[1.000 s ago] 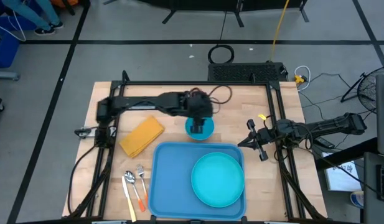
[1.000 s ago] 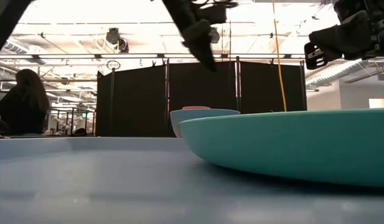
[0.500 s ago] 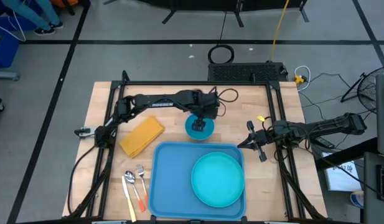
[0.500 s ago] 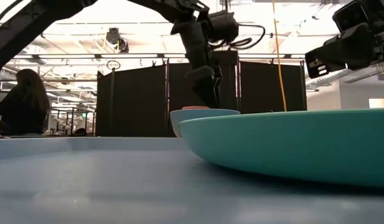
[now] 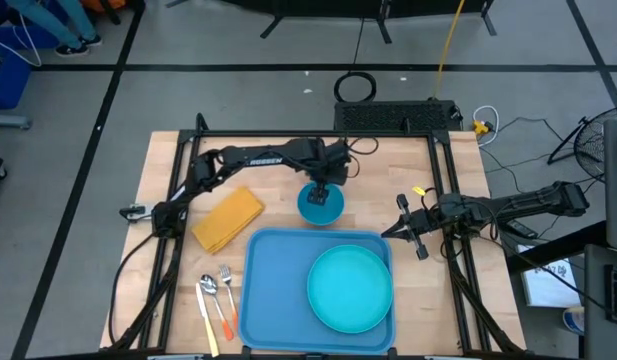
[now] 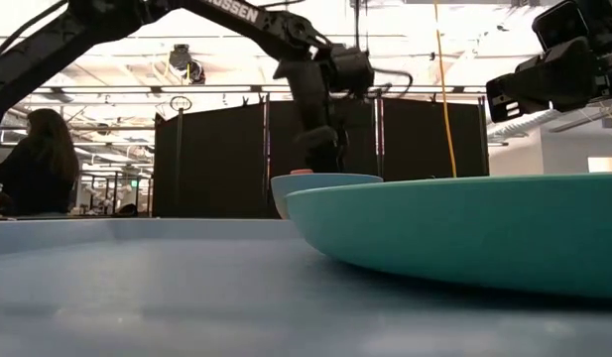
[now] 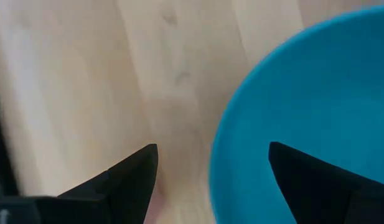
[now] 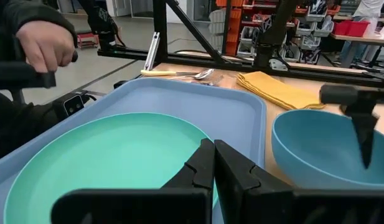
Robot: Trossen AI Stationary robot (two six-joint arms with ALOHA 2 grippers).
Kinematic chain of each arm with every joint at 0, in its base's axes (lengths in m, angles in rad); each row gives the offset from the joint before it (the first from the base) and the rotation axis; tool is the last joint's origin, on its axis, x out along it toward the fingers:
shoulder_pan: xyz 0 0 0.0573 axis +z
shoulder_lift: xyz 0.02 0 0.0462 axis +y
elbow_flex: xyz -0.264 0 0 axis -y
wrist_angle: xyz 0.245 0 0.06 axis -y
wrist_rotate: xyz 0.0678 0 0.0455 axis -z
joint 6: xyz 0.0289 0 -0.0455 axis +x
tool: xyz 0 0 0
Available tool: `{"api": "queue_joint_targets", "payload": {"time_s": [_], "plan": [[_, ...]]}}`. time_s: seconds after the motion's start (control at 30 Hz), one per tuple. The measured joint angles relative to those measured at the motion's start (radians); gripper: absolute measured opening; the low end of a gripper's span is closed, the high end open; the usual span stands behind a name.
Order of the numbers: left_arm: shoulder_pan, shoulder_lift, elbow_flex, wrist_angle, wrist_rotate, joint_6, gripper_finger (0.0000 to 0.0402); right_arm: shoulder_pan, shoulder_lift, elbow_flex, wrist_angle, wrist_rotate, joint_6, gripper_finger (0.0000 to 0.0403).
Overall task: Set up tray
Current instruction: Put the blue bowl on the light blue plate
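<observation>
The blue tray (image 5: 278, 290) sits at the front middle of the wooden desk (image 5: 278, 215), with a round teal plate (image 5: 350, 289) lying on its right half. Just behind the tray, on the bare wood, there's a small blue bowl (image 5: 320, 204). The left claw (image 5: 321, 188) is down at that bowl, spread wide, and from the left wrist view one finger (image 7: 131, 180) is over the wood outside the rim while the other is over the bowl's inside, so it straddles the rim. Can't tell if it actually touches it though.

The right claw (image 5: 416, 240) hangs off by the desk's right edge, fingers pinched together with nothing in them.

Left of the tray there's a folded yellow cloth (image 5: 227, 219), and nearer the front a fork (image 5: 227, 284), spoon (image 5: 208, 288) and knife (image 5: 208, 323) side by side.
</observation>
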Motion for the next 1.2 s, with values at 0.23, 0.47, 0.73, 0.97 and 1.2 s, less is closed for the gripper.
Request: {"api": "queue_joint_targets", "payload": {"time_s": [0.23, 0.47, 0.73, 0.97, 1.2], "plan": [[-0.003, 0.055, 0.0, 0.004, -0.023, 0.023, 0.031, 0.0, 0.0, 0.0, 0.0, 0.001, 0.0, 0.0], [-0.005, 0.065, 0.0, 0.008, -0.024, 0.03, 0.0225, 0.0, 0.0, 0.0, 0.001, 0.001, -0.004, 0.0], [-0.017, 0.043, 0.002, 0.016, -0.014, 0.024, 0.0045, 0.0, 0.0, 0.0, 0.004, 0.001, -0.004, 0.0], [-0.027, -0.002, -0.001, 0.025, -0.006, 0.021, 0.002, 0.0, 0.0, 0.0, 0.01, 0.001, 0.001, 0.0], [-0.049, -0.098, -0.004, 0.014, -0.008, 0.021, 0.001, 0.0, 0.0, 0.0, 0.008, 0.001, 0.003, 0.0]]}}
